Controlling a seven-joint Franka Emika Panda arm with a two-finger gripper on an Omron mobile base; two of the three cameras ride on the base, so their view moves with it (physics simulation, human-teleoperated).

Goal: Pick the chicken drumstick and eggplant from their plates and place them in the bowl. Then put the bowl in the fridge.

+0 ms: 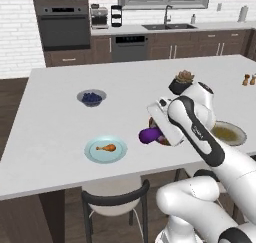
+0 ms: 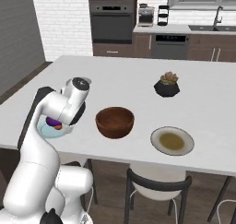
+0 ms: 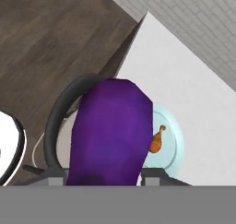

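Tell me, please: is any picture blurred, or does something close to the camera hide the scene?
Hand view: the eggplant, held close in the gripper, looks big and soft-edged and hides part of the light-blue plate. Left base view: the arm hides most of the bowl. Right base view: even light, soft shadows.

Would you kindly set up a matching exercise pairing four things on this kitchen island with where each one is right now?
Things:
1. eggplant
2. chicken drumstick
3. wooden bowl
4. tan plate

States:
a. lying on the light-blue plate
b. held in the tool, off the table
c. standing on the counter with no food in it
d. on the counter with no food on it, beside the bowl

Pairs: 1-b, 2-a, 3-c, 4-d
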